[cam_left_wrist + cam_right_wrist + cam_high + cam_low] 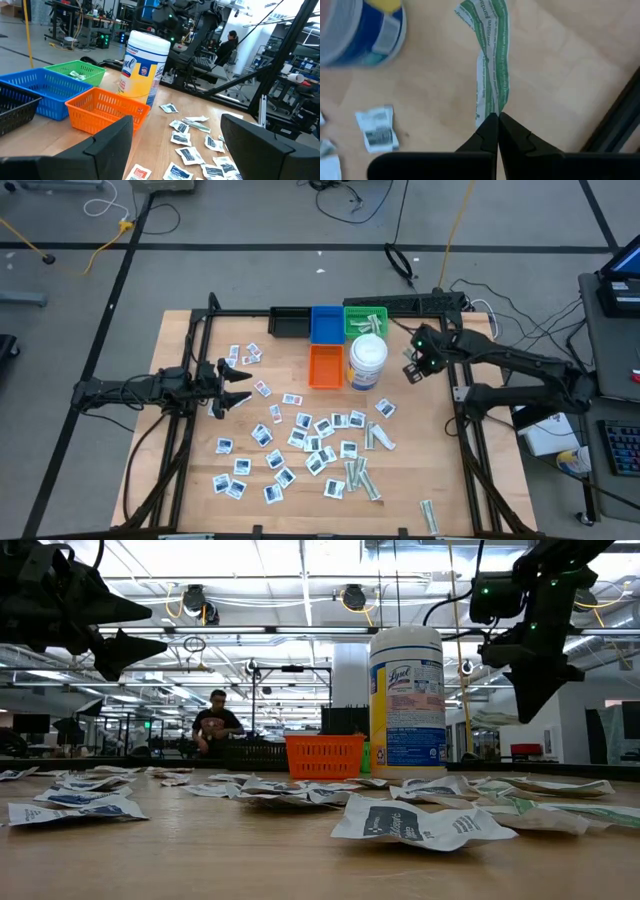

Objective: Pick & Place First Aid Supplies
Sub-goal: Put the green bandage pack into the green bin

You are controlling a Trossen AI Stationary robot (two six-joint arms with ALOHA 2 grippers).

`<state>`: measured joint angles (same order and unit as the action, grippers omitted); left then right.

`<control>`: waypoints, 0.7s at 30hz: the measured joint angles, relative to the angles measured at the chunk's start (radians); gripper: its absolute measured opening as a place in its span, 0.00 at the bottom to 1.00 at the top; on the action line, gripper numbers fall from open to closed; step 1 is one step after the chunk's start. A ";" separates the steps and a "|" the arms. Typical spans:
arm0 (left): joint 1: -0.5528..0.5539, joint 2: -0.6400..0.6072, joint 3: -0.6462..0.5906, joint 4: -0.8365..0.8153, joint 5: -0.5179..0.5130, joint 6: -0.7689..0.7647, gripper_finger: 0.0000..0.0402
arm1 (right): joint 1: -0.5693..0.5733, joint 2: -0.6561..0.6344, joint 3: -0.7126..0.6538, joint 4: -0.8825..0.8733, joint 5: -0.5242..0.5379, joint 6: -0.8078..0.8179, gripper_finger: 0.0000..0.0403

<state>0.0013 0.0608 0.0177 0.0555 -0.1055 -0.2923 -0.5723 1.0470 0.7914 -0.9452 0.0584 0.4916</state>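
1. Supplies: white square packets (pixel 310 442) are spread over the middle and near part of the table (pixel 190 330). A few grey-green strips lie toward the near right corner.
2. One green-printed strip (pixel 492 60) appears to be pinched by its end in the right gripper (pixel 497 122), whose fingers are pressed together. It is held above the table, just right of the wipes canister (pixel 367 362), toward the far edge.
3. Handling, as judged: v. light, thin, floppy paper wrap. The strip is likely to swing or twist if moved fast. The wrap is slippery, so an end pinch may let go. A grip nearer the middle would be steadier.
4. Packets: flat against the wood w/ little edge to catch. They are best taken at a raised corner or crinkle.
5. R arm pose: wrist raised, fingers pointed down at the table, close to the green basket (pixel 365 320), which already holds strips.
6. L arm: the left gripper (pixel 245 387) is held spread wide and empty, roughly level, near the left edge at mid-depth, pointed toward the packets.
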 joint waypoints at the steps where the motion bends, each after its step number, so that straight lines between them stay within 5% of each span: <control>1: 0.000 0.000 0.000 0.000 0.000 0.000 0.76 | -0.013 0.000 0.000 0.019 -0.001 -0.006 0.00; 8: 0.000 0.000 0.000 0.000 0.000 0.000 0.76 | -0.093 0.108 0.040 0.169 -0.010 -0.091 0.00; 21: 0.000 0.000 0.000 0.000 0.000 0.000 0.76 | -0.309 0.401 0.319 0.194 -0.142 -0.427 0.00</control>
<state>0.0013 0.0605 0.0177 0.0555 -0.1055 -0.2924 -0.8815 1.4478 1.1103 -0.7509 -0.0837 0.0648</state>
